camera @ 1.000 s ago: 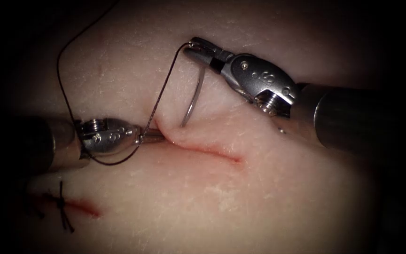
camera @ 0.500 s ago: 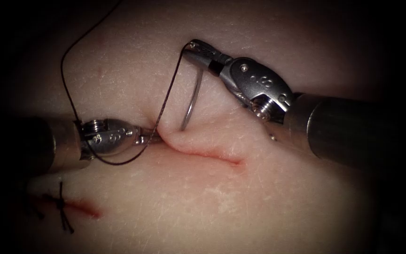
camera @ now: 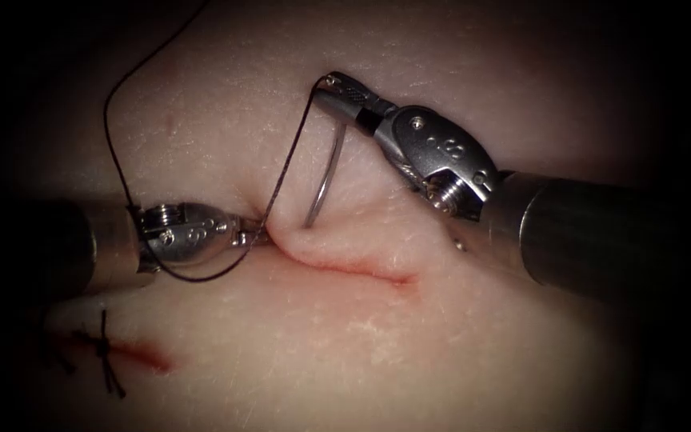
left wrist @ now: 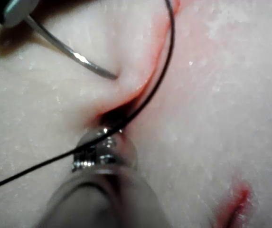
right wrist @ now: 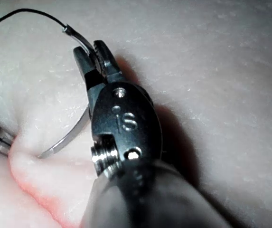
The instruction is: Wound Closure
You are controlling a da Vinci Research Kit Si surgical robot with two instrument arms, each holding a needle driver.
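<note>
R gripper (camera: 339,90) clamps needle (camera: 325,180) tail, tip entering tissue (camera: 441,336)

The left tool's (camera: 253,234) jaw tips are buried in the cut (camera: 345,264), so their hold cannot be judged. The needle's (camera: 325,180) point is hidden in the tissue (camera: 441,336) beside the cut. The thread (camera: 113,152) runs out past the picture's edge.

Right claw (camera: 337,90) clamped shut; left claw (camera: 259,234) closed, its shaft level.
</note>
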